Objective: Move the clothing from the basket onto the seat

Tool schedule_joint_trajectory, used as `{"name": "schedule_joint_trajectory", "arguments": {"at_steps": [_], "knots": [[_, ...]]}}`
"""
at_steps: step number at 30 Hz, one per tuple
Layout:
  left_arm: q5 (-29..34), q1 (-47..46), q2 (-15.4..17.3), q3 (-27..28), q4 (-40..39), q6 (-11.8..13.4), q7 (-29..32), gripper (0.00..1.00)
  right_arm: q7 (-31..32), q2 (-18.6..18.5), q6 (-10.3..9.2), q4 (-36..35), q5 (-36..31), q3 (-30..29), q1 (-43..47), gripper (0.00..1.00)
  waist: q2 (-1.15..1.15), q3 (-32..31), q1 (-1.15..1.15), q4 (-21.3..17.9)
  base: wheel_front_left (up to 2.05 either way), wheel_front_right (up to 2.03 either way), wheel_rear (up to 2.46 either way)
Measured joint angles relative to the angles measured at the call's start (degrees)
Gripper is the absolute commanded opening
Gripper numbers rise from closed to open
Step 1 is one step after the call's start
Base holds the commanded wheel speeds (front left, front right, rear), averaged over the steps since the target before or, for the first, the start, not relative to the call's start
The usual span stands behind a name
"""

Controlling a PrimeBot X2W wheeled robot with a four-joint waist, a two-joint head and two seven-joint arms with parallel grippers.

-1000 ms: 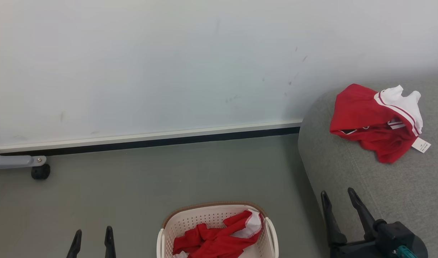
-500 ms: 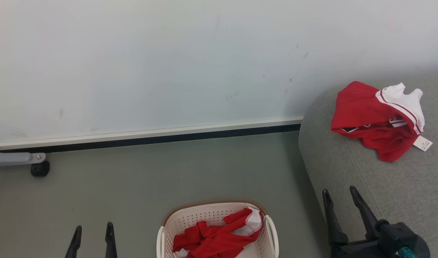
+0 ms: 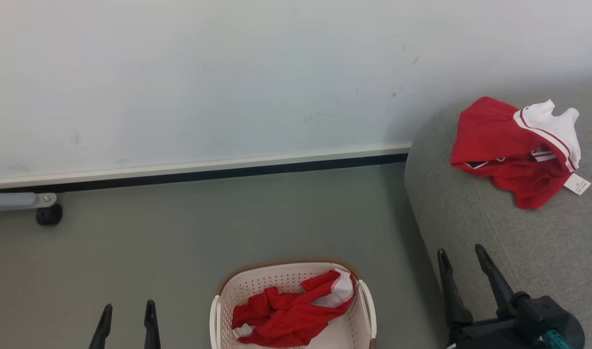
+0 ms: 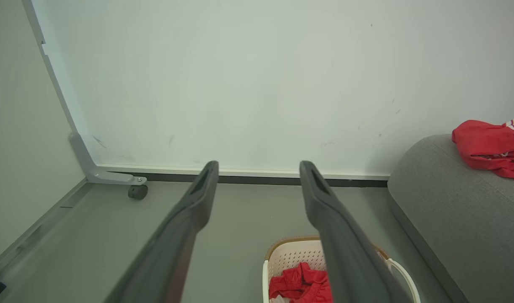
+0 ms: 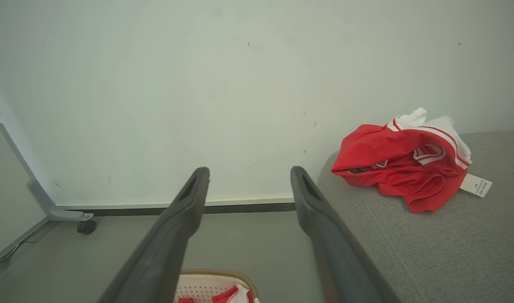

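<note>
I log crumpled red clothing [image 3: 286,317], white-trimmed, in the cream basket [image 3: 257,291]; a second piece [image 3: 499,145], white-panelled and tagged, on the grey seat [image 3: 470,218]. Left pincer [image 3: 129,305] and right pincer [image 3: 460,250]: both released, empty.

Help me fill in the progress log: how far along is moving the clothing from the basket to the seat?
Done: one red-and-white garment lies on the grey seat. In hand: nothing; the left gripper and right gripper are both open and empty. Left: a crumpled red garment lies in the laundry basket, not yet picked up.
</note>
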Motion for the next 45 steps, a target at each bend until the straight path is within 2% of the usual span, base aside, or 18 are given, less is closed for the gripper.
{"name": "schedule_joint_trajectory", "arguments": {"at_steps": [8,14,32,45], "knots": [[1.02,-3.77,0.58,-2.16,-0.89,-0.11,2.31,1.00,0.35,-0.12,-0.01,-2.56,-0.57,-1.54,-2.75,1.00,0.00,4.84,0.00,-0.31,0.00,0.00,0.00],[2.76,-10.26,0.87,-5.52,1.66,-2.07,4.41,1.00,1.08,-0.15,-0.07,-3.90,-0.99,-1.77,-6.81,1.00,0.01,9.34,0.01,-0.86,0.00,0.00,0.00],[7.57,-31.40,-1.64,-16.21,21.08,-8.58,10.14,1.00,2.64,-0.41,-0.08,-8.00,-1.57,-4.16,-18.36,1.00,0.01,23.98,0.02,-5.64,0.00,0.00,0.00],[11.43,-44.04,-2.31,-19.86,34.03,-11.18,13.17,1.00,2.61,-0.04,-0.07,-10.47,-1.57,-4.81,-25.64,1.00,0.02,35.26,0.01,-8.32,0.00,0.00,0.00]]}}
